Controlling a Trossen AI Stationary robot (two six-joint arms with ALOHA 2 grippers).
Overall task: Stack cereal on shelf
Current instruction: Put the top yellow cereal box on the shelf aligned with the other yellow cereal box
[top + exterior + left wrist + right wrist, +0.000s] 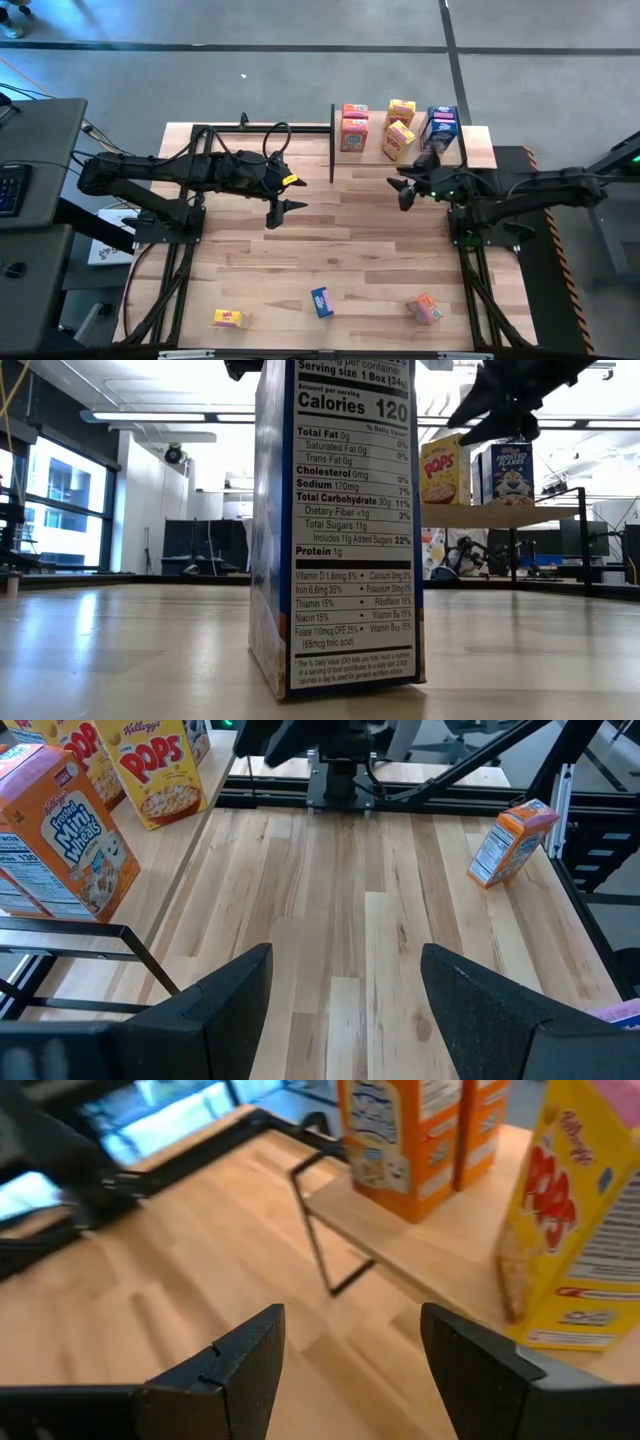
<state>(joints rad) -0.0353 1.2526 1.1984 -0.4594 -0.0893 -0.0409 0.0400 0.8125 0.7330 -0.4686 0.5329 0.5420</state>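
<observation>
The shelf [475, 150] stands at the table's far right, a light wood board on thin black uprights [320, 1230]. Several cereal boxes stand on it: orange ones [354, 128], yellow ones [399, 125] and two blue ones [441, 125]. Three more boxes lie near the table's front edge: yellow [229, 318], blue [321, 301] and orange [425, 309]. My left gripper [280, 210] hangs open over the table's middle, left of the shelf. My right gripper [405, 190] hangs open just in front of the shelf's near edge. In its wrist view, orange boxes [400, 1140] and a yellow box [570, 1250] show close ahead.
The low view is mostly filled by the blue box's nutrition panel [340, 530], with the shelf [500, 515] behind it. Black arm frames run along the table's left and right sides [165, 290]. Bare planks [350, 250] lie between the grippers and the front boxes.
</observation>
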